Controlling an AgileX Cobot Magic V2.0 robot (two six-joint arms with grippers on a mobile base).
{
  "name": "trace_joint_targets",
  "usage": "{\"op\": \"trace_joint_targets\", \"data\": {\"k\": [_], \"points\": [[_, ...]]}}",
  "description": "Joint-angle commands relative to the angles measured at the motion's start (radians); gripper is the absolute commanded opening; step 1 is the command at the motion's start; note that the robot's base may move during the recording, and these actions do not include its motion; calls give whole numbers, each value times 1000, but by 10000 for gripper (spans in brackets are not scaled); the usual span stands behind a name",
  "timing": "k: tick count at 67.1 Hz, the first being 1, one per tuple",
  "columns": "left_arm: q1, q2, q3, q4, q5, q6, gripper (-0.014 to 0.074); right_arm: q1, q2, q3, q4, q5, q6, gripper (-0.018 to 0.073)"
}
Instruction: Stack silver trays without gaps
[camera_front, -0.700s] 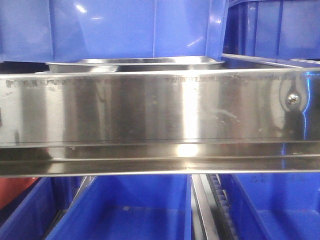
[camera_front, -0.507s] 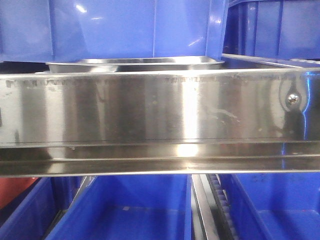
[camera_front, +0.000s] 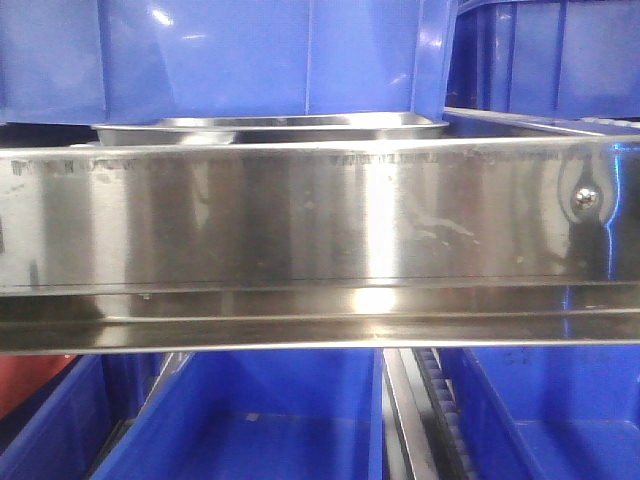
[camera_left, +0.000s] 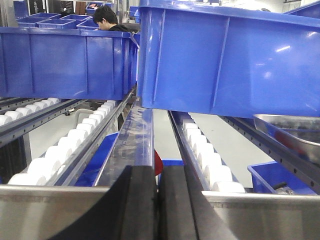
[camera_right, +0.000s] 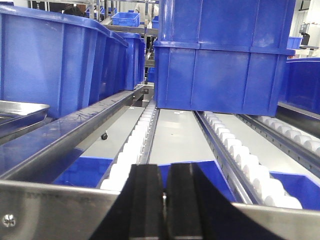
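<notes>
Storage rack: blue plastic bins (camera_left: 225, 60) on white roller tracks (camera_left: 55, 155). Mirror-like steel rail (camera_front: 300, 220) with screw (camera_front: 586, 198) across front. More bins (camera_front: 260, 420) beneath. Dark-haired person (camera_left: 106, 17) far back. Glare on plastic.

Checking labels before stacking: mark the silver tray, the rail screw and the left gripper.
silver tray (camera_front: 270, 130): front view, on its near rim.
rail screw (camera_front: 585, 198): front view, on its head.
left gripper (camera_left: 159, 175): left wrist view, midway between its closed fingertips.

The silver tray (camera_front: 270, 128) sat just behind the shelf rail (camera_front: 300, 220) and in front of a bin (camera_front: 220, 55), with lower bins (camera_front: 250, 420) on the level beneath the rail, and lay right of the left gripper (camera_left: 157, 200) and left of the right gripper (camera_right: 165, 200).
</notes>
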Motion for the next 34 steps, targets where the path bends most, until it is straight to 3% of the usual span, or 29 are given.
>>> {"op": "trace_joint_targets", "data": {"k": [1,20,25,34], "points": [[3,-6,-1,-5,-40,-1,4,-7,-4,0,6,-15,-8,-15],[3,-6,-1,-5,-93,-1,4,-7,-4,0,6,-68,-8,-15],[3,-6,-1,-5,-150,-1,4,-7,-4,0,6,-168,-8,-15],[3,-6,-1,-5,-360,-1,4,-7,-4,0,6,-463,-8,-15]]}}
